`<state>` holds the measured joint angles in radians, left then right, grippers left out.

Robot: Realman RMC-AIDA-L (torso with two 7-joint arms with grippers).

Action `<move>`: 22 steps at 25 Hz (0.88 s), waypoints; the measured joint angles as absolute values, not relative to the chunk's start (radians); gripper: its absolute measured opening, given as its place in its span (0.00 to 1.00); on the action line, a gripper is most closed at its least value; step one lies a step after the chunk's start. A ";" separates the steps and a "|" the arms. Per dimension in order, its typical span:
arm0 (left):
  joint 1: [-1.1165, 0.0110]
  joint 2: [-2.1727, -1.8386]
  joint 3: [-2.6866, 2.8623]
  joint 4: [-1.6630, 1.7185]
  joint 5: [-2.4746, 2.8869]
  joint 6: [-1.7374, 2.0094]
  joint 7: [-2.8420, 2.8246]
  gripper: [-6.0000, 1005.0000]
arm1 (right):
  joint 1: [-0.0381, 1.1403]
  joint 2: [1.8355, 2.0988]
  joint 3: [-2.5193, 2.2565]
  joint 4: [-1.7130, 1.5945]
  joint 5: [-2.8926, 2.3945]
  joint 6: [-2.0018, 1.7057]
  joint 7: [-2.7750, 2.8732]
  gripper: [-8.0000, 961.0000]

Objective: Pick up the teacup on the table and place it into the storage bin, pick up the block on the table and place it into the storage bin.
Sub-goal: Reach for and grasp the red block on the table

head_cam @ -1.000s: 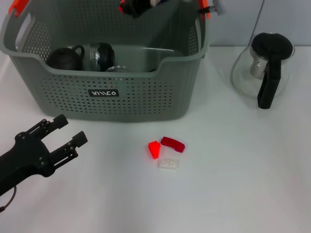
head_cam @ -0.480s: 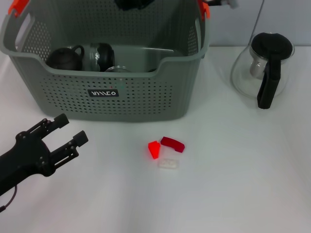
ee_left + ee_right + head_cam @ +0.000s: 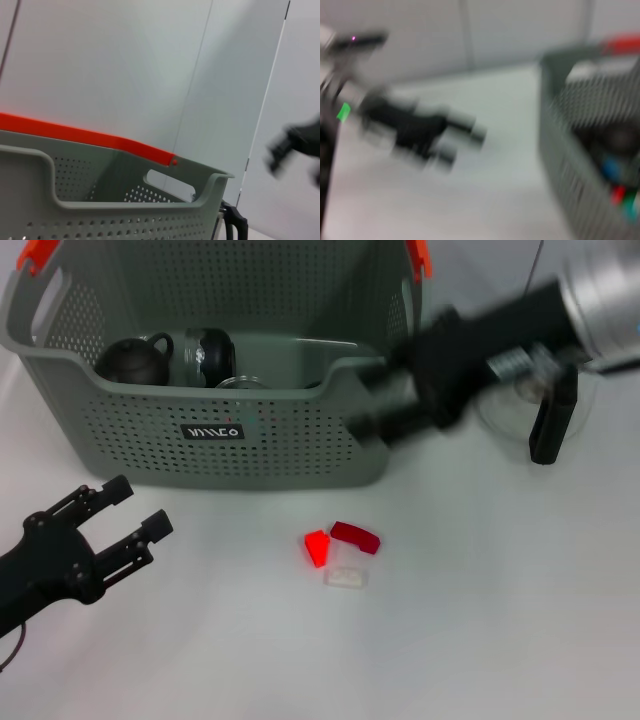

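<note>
- Head view: the large grey plastic storage bin [image 3: 150, 445] with perforated walls, orange handle clips and a small black label stands on the white table [image 3: 500, 620]
- Inside the bin, a dark round teacup [image 3: 133, 358] lies against the near wall, touching a dark cylindrical item [image 3: 205, 352] beside it
- In front of the bin, near its right corner, three small pieces lie close together: a bright red block [image 3: 317, 547], a darker red curved block [image 3: 356, 536] just to its right, and a pale translucent block [image 3: 346, 578] just below both
- The left gripper [image 3: 138, 508], black, hovers over the table in front of the bin's left end, its two fingers spread apart and holding nothing
- The right gripper [image 3: 375, 405], black on a silver arm, is smeared with motion at the bin's right front corner; whether its jaws are apart or together I cannot tell
- To the right of the bin a glass pot with a black handle [image 3: 550, 410] stands partly behind that arm
- Left wrist view: the bin's grey rim [image 3: 100, 205] and one orange clip [image 3: 90, 137] fill the lower part, with a pale wall behind; a dark blurred shape [image 3: 295, 150] shows beyond the bin's far end
- Right wrist view: heavily blurred; the bin's perforated wall [image 3: 580, 165] is at one side, with dark and coloured things inside, and the left gripper [image 3: 460, 142] shows farther off over the table
</note>
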<state>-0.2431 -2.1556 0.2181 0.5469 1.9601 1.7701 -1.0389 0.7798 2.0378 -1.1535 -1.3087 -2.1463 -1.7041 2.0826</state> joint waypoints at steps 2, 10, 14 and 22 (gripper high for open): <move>-0.242 -2.155 0.214 0.548 1.960 1.770 -1.039 0.75 | 0.773 2.040 -1.148 -1.342 -2.222 -1.794 2.108 0.67; -0.245 -2.155 0.213 0.542 1.965 1.769 -1.036 0.75 | 0.793 2.091 -1.200 -1.343 -2.426 -1.836 2.167 0.66; -0.245 -2.155 0.213 0.542 1.965 1.769 -1.037 0.75 | 0.816 2.100 -1.332 -1.292 -2.476 -1.752 2.246 0.65; -0.244 -2.155 0.213 0.540 1.966 1.766 -1.034 0.75 | 0.865 2.102 -1.439 -1.158 -2.482 -1.571 2.414 0.56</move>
